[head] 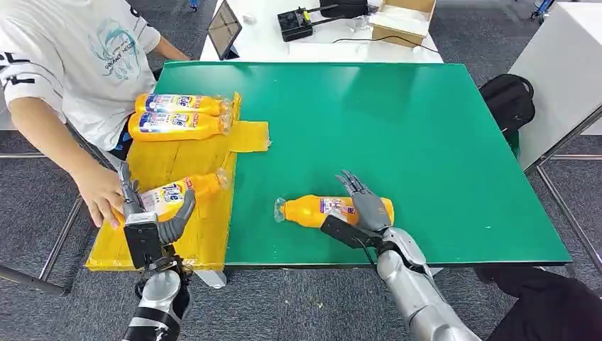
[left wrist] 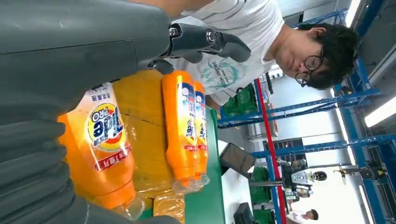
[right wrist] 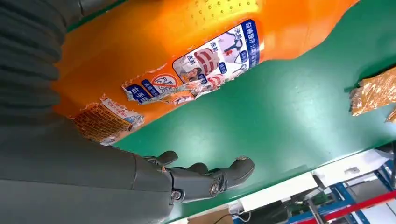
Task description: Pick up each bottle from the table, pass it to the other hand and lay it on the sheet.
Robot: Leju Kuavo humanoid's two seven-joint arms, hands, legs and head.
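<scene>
Nearest, the right hand (head: 363,206) lies over an orange bottle (head: 330,210) on its side on the green counter (head: 397,121) near the 6 o'clock edge, fingers spread, not yet closed. It looks light, stiff and slick; mid-body is the sensible hold. At 8 o'clock the left hand (head: 152,217) is open around another bottle (head: 177,193) on the yellow sheet (head: 170,160), a person's hand (head: 99,193) beside it. Open room lies toward 3 o'clock.

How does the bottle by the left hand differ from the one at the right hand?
The left bottle lies on the yellow sheet, the left hand around it; the right bottle lies on the green table, the right hand over it. A person's hand touches only the left bottle. Both are orange, lying flat.
</scene>
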